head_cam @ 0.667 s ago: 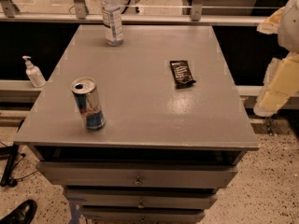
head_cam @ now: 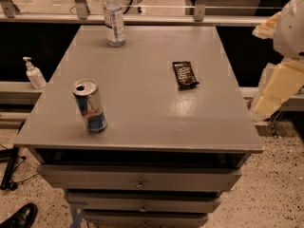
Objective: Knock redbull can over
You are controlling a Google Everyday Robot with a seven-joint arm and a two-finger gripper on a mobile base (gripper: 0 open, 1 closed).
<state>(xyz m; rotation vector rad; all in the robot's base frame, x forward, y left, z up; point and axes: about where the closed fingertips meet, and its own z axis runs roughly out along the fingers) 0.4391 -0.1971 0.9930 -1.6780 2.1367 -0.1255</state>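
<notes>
A grey tabletop [head_cam: 142, 94] caps a cabinet of 3 drawers [head_cam: 190, 179] and shows dull glare right of centre. Speckled floor [head_cam: 280, 198] lies at 5 o'clock. At 12 o'clock runs a rail [head_cam: 237, 19], perhaps with glass above. A pale ledge [head_cam: 12, 90] sits at 9 o'clock.

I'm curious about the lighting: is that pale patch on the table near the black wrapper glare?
Camera view: yes, light reflects off the grey table just in front of the black snack wrapper; the top of the redbull can glints too; the tool, beyond the table's right edge, looks warm yellow.
</notes>
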